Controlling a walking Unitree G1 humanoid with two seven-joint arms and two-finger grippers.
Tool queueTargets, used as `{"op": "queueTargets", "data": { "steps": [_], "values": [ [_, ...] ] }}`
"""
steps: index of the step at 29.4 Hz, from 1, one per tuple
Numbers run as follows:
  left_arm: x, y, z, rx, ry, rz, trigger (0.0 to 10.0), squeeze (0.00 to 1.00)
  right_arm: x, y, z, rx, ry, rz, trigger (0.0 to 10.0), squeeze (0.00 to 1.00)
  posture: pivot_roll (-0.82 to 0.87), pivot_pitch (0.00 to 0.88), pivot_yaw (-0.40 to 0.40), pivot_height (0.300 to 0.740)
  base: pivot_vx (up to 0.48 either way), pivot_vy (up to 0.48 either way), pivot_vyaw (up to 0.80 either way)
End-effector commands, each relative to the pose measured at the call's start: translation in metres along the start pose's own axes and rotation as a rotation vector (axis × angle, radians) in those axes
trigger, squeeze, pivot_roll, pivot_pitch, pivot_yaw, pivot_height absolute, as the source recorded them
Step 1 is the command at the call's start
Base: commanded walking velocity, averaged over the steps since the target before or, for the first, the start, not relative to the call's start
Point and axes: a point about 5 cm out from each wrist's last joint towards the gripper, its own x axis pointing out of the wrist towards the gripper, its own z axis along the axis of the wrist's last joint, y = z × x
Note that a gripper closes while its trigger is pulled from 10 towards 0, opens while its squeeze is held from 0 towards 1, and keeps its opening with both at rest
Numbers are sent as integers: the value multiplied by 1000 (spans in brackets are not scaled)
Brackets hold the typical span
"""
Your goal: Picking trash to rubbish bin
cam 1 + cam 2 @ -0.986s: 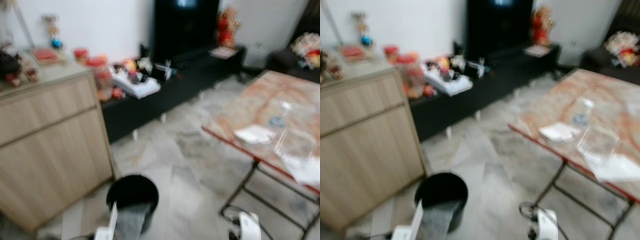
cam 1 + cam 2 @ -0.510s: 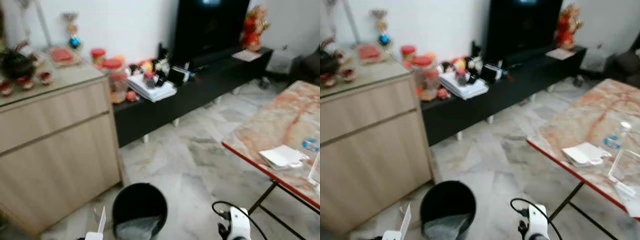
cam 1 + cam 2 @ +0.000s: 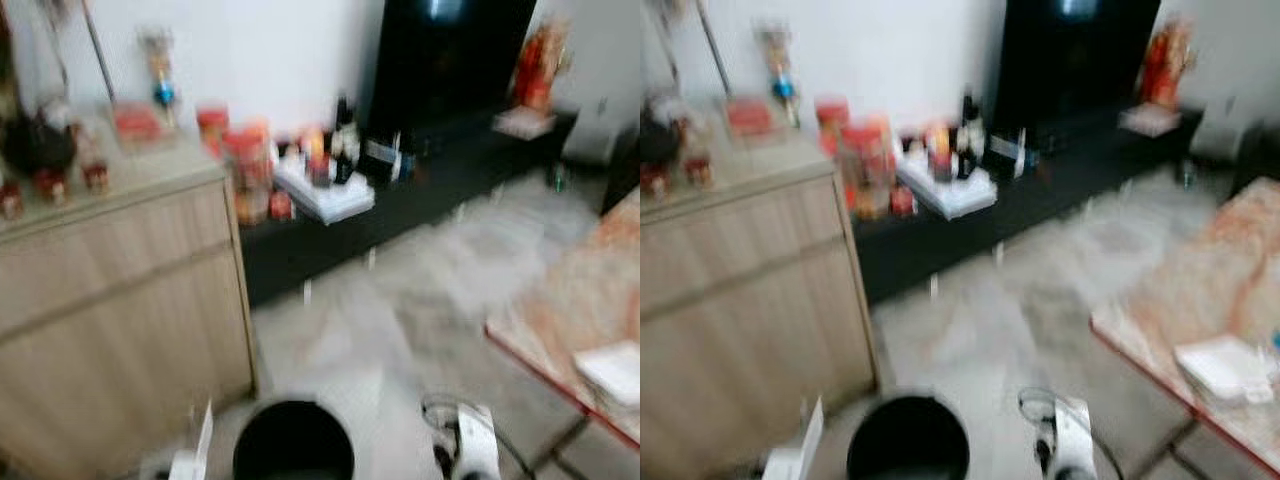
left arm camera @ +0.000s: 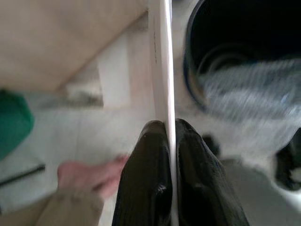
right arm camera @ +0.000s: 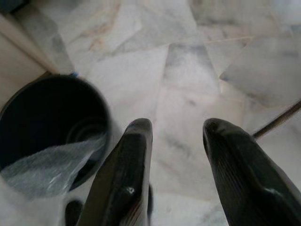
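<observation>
Marble floor [image 5: 188, 70]; bin [image 3: 293, 455] beside cabinet [image 3: 110, 310] (blurred).

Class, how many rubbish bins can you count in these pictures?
1. The black rubbish bin stands on the floor beside the wooden cabinet, just ahead of the robot. Others may be hidden.

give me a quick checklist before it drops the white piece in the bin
1. Left tool shut on the flat white piece: ok.
2. Black bin open at the top, with a clear bag inside: ok.
3. White piece over the bin mouth: not ok, it sits beside the rim, over the floor.
4. Right tool open and holding nothing, over the marble floor: ok.
5. Head views sharp enough to aim by: not ok, blurred.
6. A person's foot near the left tool: cannot tell if it is clear of the path.
</observation>
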Motion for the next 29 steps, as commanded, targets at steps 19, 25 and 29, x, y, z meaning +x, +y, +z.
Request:
{"op": "queueTargets", "data": {
  "steps": [19, 25, 29],
  "values": [
    [3, -47, 87, 47, -235, -306, 10000, 0, 8, 25, 85, -347, -216, 202, 10000, 0, -49, 2, -52, 740, 0, 0, 0],
    [3, -50, 90, 1, -226, -320, 10000, 0, 8, 38, 100, -355, -265, 235, 10000, 0, -54, 0, -53, 740, 0, 0, 0],
    [2, -55, 89, -33, -209, -380, 10000, 0, 7, 52, 108, -375, -296, 292, 10000, 0, -55, 0, -55, 740, 0, 0, 0]
  ]
}}
